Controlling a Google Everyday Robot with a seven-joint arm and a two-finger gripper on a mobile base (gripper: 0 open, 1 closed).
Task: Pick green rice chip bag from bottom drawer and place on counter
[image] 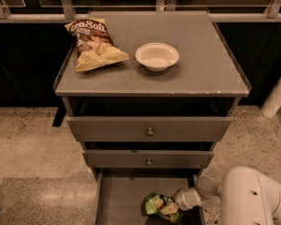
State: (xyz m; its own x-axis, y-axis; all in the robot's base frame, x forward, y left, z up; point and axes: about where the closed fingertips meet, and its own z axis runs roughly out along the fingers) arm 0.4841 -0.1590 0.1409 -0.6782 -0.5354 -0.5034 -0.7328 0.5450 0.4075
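The green rice chip bag [158, 205] lies in the open bottom drawer [119, 198], on its grey floor toward the right and front. My gripper [174, 208] reaches in from the lower right on the white arm and sits right at the bag's right side, touching or overlapping it. The counter [196, 74] is the grey cabinet top above.
A brown-and-yellow Sea Salt bag [93, 43] lies at the counter's back left and a white bowl [157, 56] near its middle. The two upper drawers [150, 128] with metal knobs stand slightly pulled out. My white arm housing [253, 198] fills the lower right.
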